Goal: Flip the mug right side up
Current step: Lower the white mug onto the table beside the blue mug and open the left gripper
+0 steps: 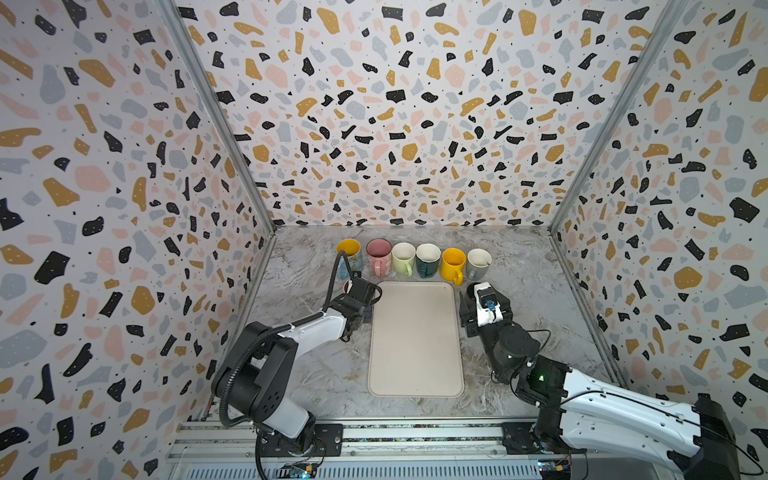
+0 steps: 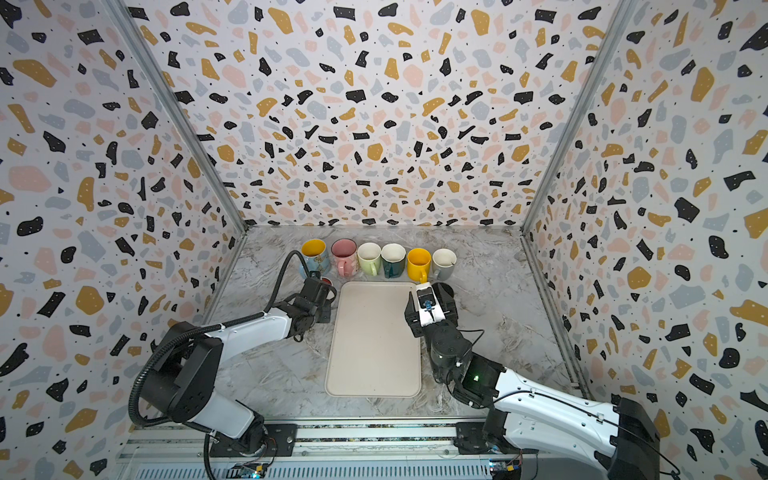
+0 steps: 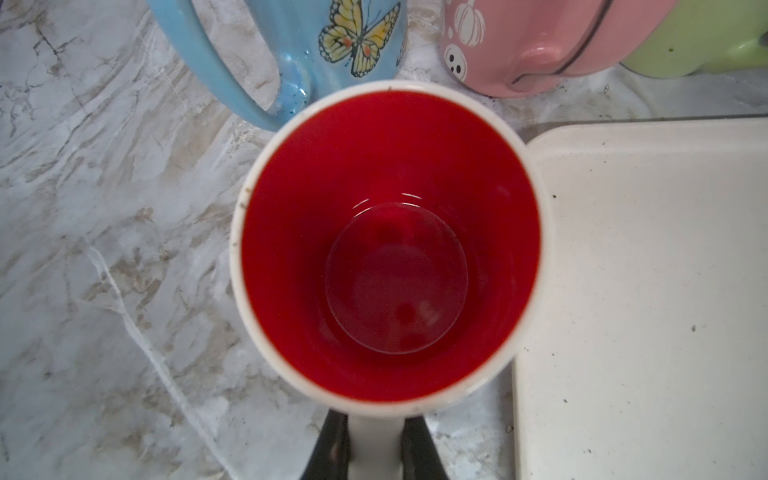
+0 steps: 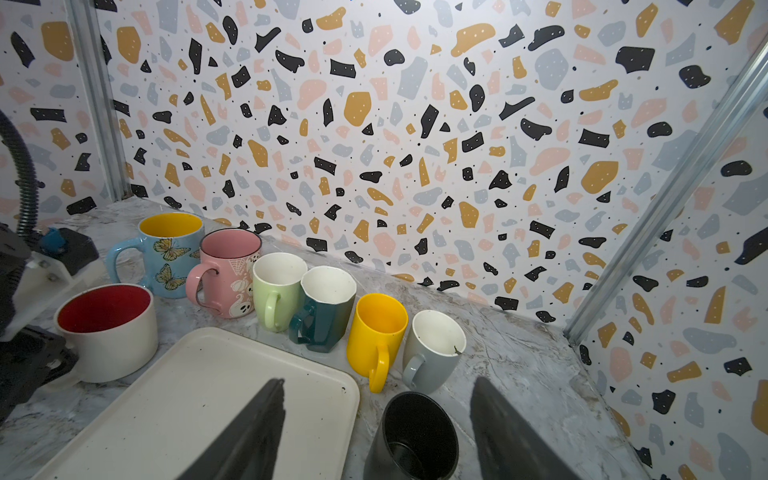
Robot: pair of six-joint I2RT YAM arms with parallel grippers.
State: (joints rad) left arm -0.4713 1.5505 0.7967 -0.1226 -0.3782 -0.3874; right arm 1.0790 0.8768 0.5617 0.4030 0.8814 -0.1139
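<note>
Work low over the marbled tabletop (image 1: pixel 519 299), off the cream tray (image 1: pixel 415 340) and short of the row of six upright mugs (image 1: pixel 404 257) along the back wall. Treat the red-lined mug (image 4: pixel 110 332) as the piece in hand: mouth up, seemingly seated on the tabletop just beside the tray's far left corner, white handle pinched tight in the nearly closed left hand (image 3: pixel 374 442). Confirm a flat, settled base before letting go. Then part the fingers slowly, only enough to clear the handle, and back straight out along the handle's line, away from the blue butterfly mug (image 3: pixel 332 41) close behind. Avoid any twist or lift during release, likely to tip or drag the mug. Mind the black mug (image 4: pixel 415 436) too, possibly the task's own: upright just off the tray's far right corner, bracketed by the wide-open, empty right hand (image 4: pixel 376 386) without visible contact. Raise that hand clear before swinging, to spare the yellow mug (image 4: pixel 376 328) and grey mug (image 4: pixel 434 349) nearby.
</note>
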